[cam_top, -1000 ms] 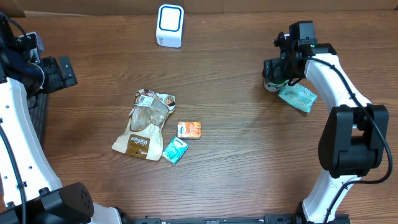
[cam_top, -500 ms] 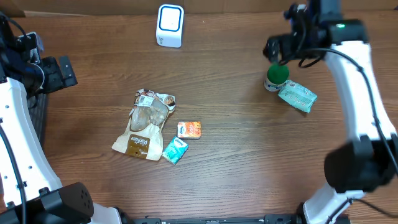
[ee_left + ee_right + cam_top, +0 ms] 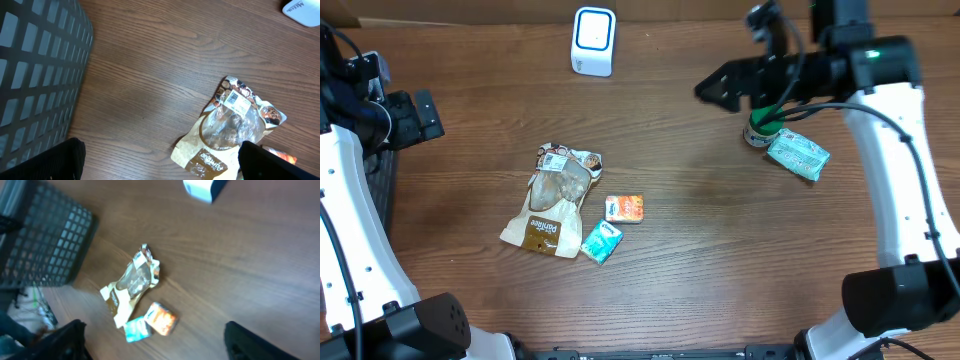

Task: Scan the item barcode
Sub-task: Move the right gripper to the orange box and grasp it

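Right hand (image 3: 712, 88), wide and empty, has swung away from the green-lidded jar (image 3: 763, 125)

- The overhead view looks straight down from high above the wooden table (image 3: 720, 260), taking in the white scanner (image 3: 593, 40) and the snack pouch (image 3: 552, 200).
- The left wrist view looks down from the table's left side, fairly near, past the black basket (image 3: 40, 75) to that pouch.
- The right wrist view is blurred and farther off. It shares the pouch, basket and scanner, plus an orange packet (image 3: 162, 317).
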